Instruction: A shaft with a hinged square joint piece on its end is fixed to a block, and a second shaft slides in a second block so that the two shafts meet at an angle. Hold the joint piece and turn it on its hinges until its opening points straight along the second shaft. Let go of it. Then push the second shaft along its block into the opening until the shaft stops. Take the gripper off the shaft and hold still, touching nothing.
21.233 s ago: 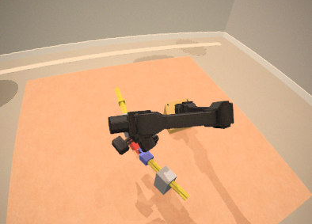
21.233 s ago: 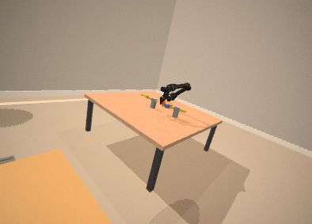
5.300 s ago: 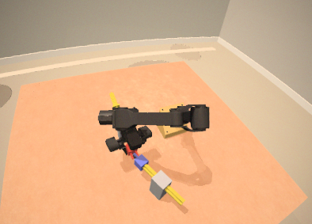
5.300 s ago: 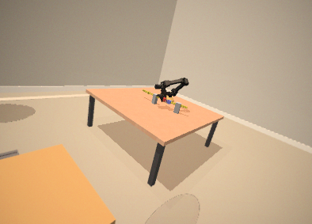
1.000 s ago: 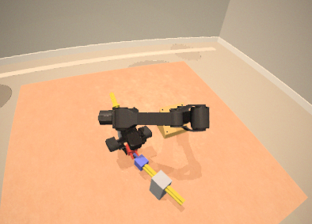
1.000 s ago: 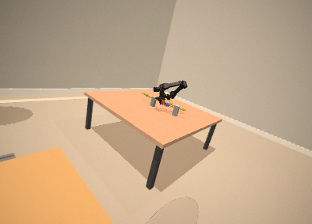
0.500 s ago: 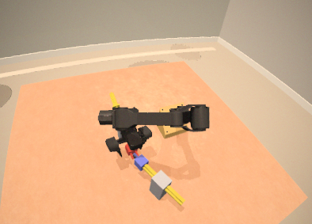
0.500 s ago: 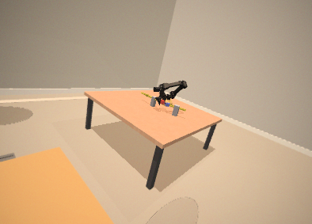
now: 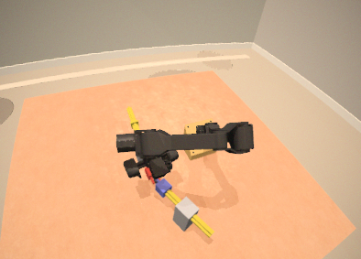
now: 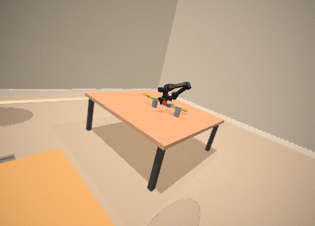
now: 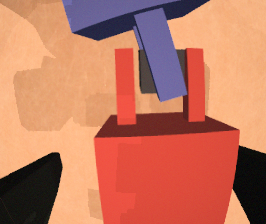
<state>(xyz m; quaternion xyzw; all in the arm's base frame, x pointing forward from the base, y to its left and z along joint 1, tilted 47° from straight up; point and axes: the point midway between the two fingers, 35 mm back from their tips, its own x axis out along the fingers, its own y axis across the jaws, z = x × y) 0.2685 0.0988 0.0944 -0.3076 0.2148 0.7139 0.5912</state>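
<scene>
The red joint piece [image 9: 149, 175] [image 10: 164, 103] [image 11: 169, 175] is hinged to a blue piece [image 9: 163, 188] [image 10: 169, 105] [image 11: 109, 14] on the end of a yellow shaft [image 9: 202, 225], which passes through the near grey block [image 9: 185, 213] [image 10: 177, 111]. The second yellow shaft [image 9: 130, 114] [image 10: 147, 95] runs out on the far side of the arm; its grey block [image 10: 154, 102] is mostly hidden in the top view. My gripper [image 9: 146, 168] [image 11: 142, 157] is open, its fingers apart on either side of the red piece, with a visible gap at the left finger. The red piece's opening is visible.
The black arm [image 9: 197, 141] [image 10: 177, 85] reaches over the second shaft and hides its middle. The arm's base stands on a yellow plate [image 9: 197, 154] beside the shafts. The orange-brown table top [image 9: 78, 189] [image 10: 132, 109] lies below.
</scene>
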